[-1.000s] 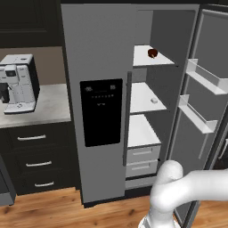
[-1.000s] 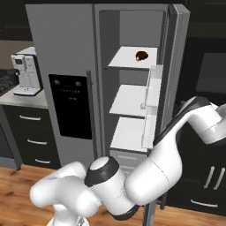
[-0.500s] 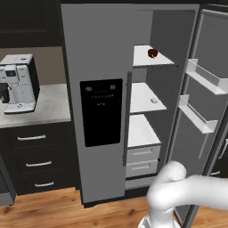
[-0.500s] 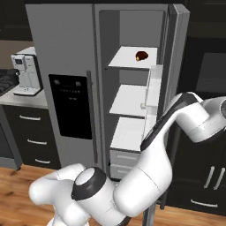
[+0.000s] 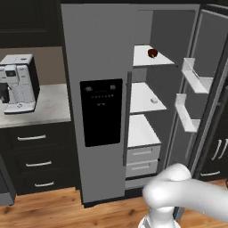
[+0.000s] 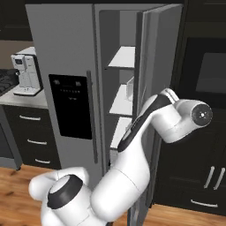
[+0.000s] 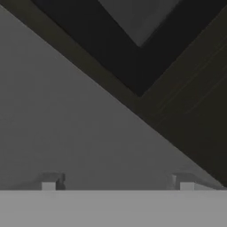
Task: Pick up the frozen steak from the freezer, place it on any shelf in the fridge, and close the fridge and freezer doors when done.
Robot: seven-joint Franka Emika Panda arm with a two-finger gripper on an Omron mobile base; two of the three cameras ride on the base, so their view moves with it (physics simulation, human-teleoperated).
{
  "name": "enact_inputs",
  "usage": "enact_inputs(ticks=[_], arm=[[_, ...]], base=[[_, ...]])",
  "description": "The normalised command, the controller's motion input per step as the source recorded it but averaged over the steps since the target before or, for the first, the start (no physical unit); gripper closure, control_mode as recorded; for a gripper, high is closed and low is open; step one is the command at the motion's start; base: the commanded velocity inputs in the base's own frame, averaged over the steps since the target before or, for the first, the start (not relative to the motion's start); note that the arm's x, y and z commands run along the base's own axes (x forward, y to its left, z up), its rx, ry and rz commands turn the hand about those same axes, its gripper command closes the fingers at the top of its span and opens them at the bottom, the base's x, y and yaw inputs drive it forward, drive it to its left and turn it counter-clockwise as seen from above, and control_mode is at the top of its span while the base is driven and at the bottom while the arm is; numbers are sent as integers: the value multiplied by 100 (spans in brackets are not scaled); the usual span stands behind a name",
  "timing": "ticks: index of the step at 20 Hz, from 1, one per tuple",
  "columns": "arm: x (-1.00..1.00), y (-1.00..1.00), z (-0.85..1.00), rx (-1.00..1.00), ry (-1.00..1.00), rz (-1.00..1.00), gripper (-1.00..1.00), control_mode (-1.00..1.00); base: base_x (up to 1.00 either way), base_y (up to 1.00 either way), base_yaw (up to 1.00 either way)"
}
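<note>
A side-by-side refrigerator stands between dark kitchen cabinets. The freezer door (image 5: pixel 100 120), with its black dispenser panel (image 5: pixel 101 111), is shut, while the plain grey fridge door (image 5: pixel 209 84) hangs open to the right, its pale inner bins (image 5: pixel 193 75) facing the compartment. The frozen steak (image 5: pixel 152 53), a small dark red-brown lump, sits on the top shelf (image 5: pixel 149 59) of the open fridge compartment, toward its back. A small pale item (image 5: pixel 154 101) rests on the middle shelf. The white arm (image 6: pixel 145 128) reaches up along the outer side of the open door, its hand against the grey panel. In the hand view, the gripper (image 7: pixel 117 184) shows two finger tips set wide apart with nothing between them, close to a flat grey surface. A coffee machine (image 5: pixel 18 84) stands on the counter (image 5: pixel 49 109) at left.
</note>
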Motion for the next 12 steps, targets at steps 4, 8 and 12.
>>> enact_inputs(ticks=[4,8,12], arm=[[38,100,0,15,-1,0,-100,-100],[47,100,6,17,0,0,-100,-100],[51,100,18,19,0,0,-100,-100]], base=[[0,0,0],[0,0,0],[0,0,0]])
